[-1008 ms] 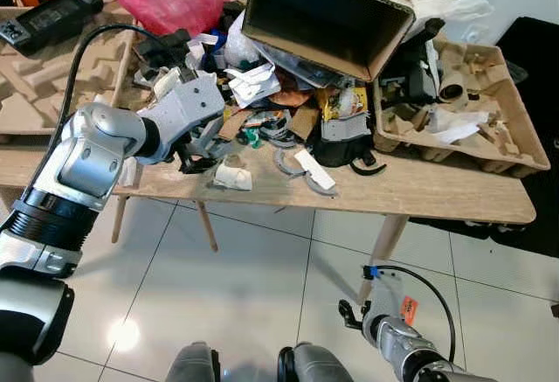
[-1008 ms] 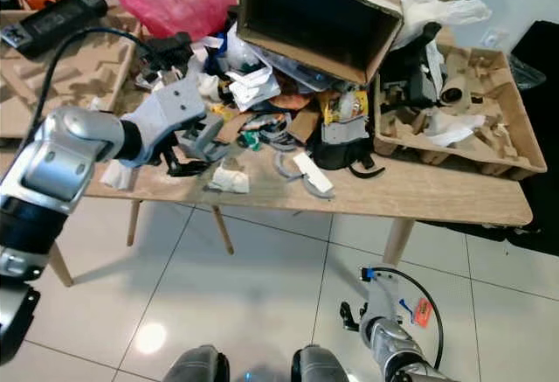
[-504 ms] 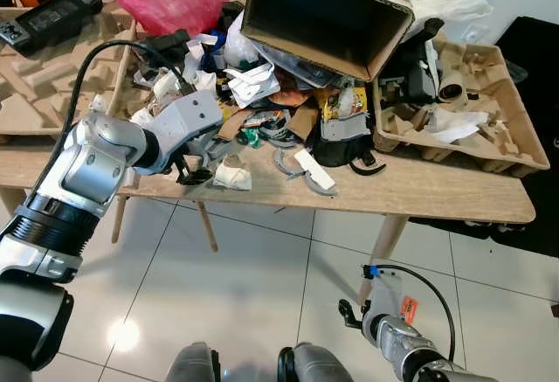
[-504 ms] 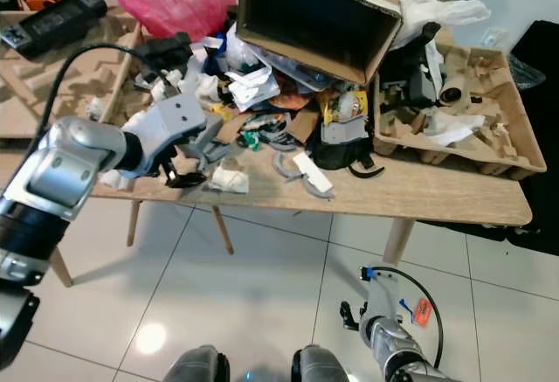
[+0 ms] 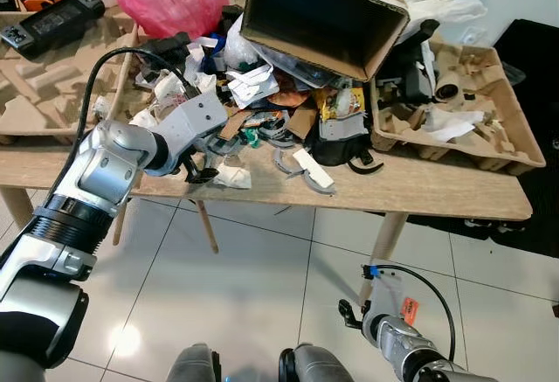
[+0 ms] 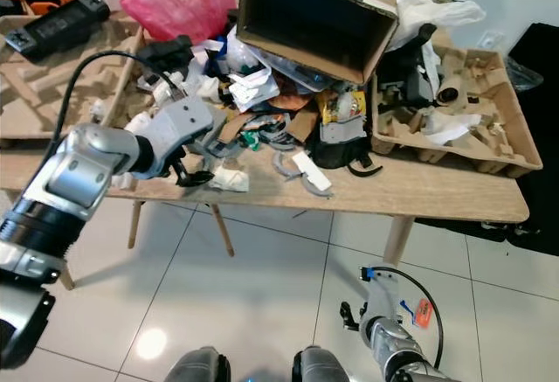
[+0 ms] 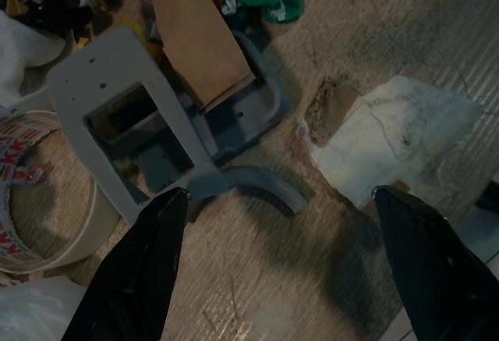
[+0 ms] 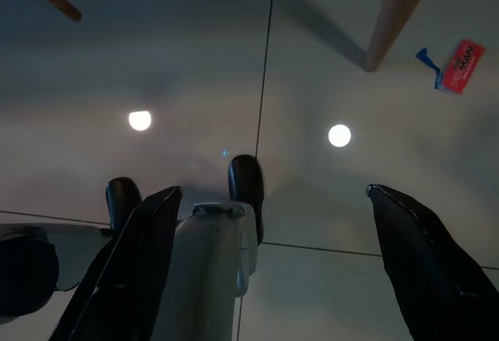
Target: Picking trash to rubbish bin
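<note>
Spread wide and empty, our left gripper (image 7: 281, 263) hovers above the crumpled white paper scrap (image 7: 390, 150) on the cluttered wooden table (image 5: 419, 191), seemingly lining up a grab.

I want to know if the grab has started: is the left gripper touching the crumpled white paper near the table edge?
Apart. In the left wrist view the left gripper is open, and the crumpled white paper lies on the table beyond its fingertips.
</note>
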You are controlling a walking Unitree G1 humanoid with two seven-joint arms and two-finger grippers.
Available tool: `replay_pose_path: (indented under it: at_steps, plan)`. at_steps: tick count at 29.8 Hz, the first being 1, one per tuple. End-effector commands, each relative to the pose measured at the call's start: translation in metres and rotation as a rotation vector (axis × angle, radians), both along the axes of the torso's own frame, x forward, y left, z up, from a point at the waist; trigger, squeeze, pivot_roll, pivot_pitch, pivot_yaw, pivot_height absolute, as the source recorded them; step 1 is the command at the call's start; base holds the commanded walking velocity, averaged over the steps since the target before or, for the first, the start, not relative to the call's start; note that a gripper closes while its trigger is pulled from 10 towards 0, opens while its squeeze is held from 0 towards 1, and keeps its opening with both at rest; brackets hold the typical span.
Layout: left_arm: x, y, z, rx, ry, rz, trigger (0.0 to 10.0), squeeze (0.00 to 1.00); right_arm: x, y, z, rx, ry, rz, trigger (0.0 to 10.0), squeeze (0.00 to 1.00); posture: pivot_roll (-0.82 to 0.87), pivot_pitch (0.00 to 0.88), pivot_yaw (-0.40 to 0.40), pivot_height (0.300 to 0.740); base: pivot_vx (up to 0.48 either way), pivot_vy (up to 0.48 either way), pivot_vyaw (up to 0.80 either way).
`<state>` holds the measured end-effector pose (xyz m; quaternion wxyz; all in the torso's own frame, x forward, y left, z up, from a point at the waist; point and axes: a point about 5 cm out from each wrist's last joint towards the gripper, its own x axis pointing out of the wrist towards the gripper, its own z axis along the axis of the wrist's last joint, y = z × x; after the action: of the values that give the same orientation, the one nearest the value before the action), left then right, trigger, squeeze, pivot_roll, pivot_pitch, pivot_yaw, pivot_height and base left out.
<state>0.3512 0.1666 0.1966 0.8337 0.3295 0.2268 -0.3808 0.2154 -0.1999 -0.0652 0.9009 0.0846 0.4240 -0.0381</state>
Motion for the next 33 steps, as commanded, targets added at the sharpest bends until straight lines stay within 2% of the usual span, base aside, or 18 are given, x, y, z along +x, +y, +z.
replay_pose_path:
  at_steps: [1,7,8,17,25,29,33]
  plan:
    - [0.000,-0.001,-0.014,0.014,0.049,0.015,10.0,0.00,-0.008,-0.003,-0.004,0.000,0.029,-0.016,10.0,0.00,0.17,0.132,-0.046,0.740,0.000,0.000,0.00]
    - [0.006,-0.001,-0.013,-0.014,0.019,0.067,10.0,0.00,-0.012,-0.004,-0.006,-0.007,0.040,-0.004,10.0,0.00,0.17,0.096,-0.053,0.740,0.000,0.000,0.00]
    - [0.011,-0.001,-0.012,-0.027,-0.004,0.099,10.0,0.00,-0.012,-0.007,-0.006,-0.014,0.040,-0.005,10.0,0.00,0.17,0.088,-0.052,0.740,0.000,0.000,0.00]
    - [0.015,0.008,-0.020,-0.012,-0.024,0.180,10.0,0.00,-0.011,-0.012,-0.004,-0.021,0.036,-0.016,10.0,0.00,0.17,0.069,-0.060,0.740,0.000,0.000,0.00]
    - [0.021,0.008,-0.025,-0.006,-0.050,0.216,10.0,0.00,-0.009,-0.013,-0.003,-0.023,0.029,-0.011,10.0,0.00,0.17,0.066,-0.065,0.740,0.000,0.000,0.00]
    - [0.025,0.006,-0.021,-0.011,-0.102,0.215,10.0,0.00,-0.010,-0.013,-0.003,-0.024,0.032,-0.010,10.0,0.00,0.17,0.065,-0.067,0.740,0.000,0.000,0.00]
    - [0.031,-0.002,-0.009,-0.059,-0.185,0.223,10.0,0.00,-0.011,-0.013,-0.004,-0.023,0.033,-0.013,10.0,0.00,0.16,0.066,-0.065,0.740,0.000,0.000,0.00]
